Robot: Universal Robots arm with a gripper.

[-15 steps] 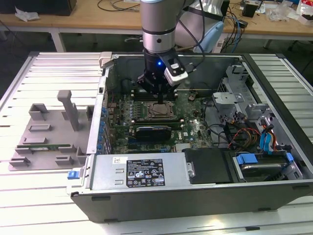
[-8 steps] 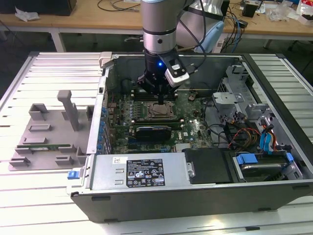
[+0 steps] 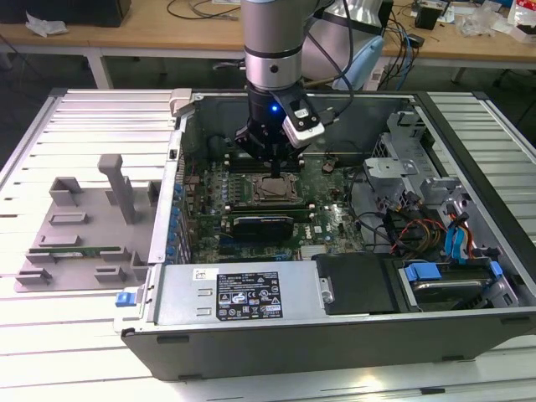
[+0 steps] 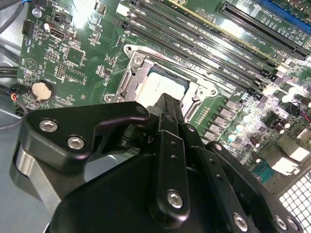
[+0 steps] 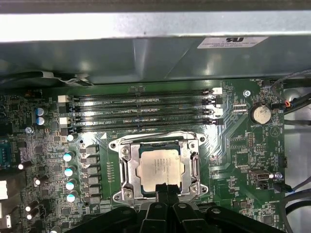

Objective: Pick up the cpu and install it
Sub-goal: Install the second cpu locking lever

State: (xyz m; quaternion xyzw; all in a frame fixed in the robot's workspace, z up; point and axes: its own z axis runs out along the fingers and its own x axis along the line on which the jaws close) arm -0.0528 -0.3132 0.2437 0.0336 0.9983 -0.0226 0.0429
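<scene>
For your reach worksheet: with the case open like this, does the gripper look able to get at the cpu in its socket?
Probably yes. The gripper hangs right above the cpu, which lies face-up in the socket frame, and nothing covers its top plate.

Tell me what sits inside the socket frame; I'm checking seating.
The cpu lies flat inside the socket frame. The hand covers its near edge; the contacts beneath are hidden.
</scene>
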